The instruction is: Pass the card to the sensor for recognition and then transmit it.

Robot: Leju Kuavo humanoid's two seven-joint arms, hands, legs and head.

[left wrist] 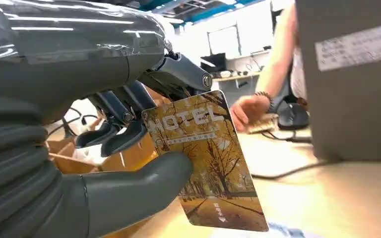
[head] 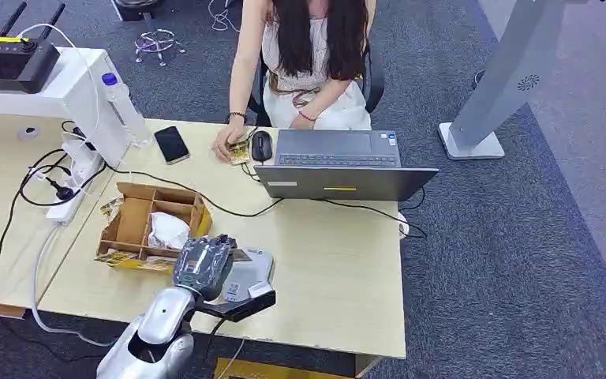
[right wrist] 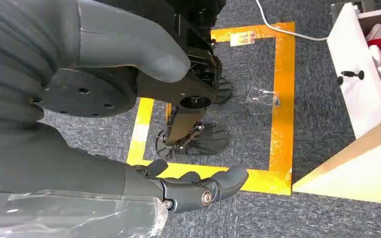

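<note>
- Here the left hand sits over the near edge of the wooden table, at about 7 o'clock from the laptop in the head view.
- It pinches the card: in the left wrist view the thick grey thumb presses on the card's printed face, and the darker fingers curl in behind its upper corner, so the card stands nearly upright between them, with its lower end sticking out free past the thumb.
- The card shows autumn trees and the word "MOTEL".
- Just under and beside the hand lies the grey sensor, at roughly 4 o'clock from the cardboard box; whether the card touches it cannot be told.
- The right hand hangs over the carpet beside the table edge, holding nothing, its fingers loosely apart and slightly bent.
- A person sits at 12 o'clock across the table, one hand resting on another card near a mouse and a phone.
</note>
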